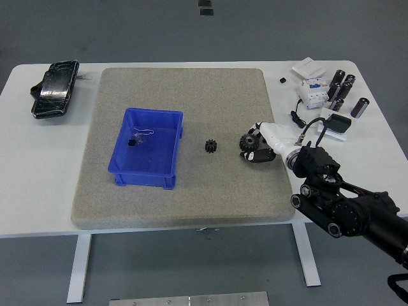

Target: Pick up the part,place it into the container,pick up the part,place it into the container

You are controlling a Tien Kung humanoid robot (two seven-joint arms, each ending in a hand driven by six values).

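A blue plastic container sits on the grey mat, left of centre, with a small black piece and thin wire inside it. A small black gear part lies on the mat just right of the container. A larger black gear part lies at the mat's right side. My right hand comes in from the lower right and its fingers are curled around this larger gear, resting on the mat. The left arm is not visible.
A black bagged object lies at the table's far left. At the far right stand a white switch box, several black cylinders, a white flat box and a small black charger.
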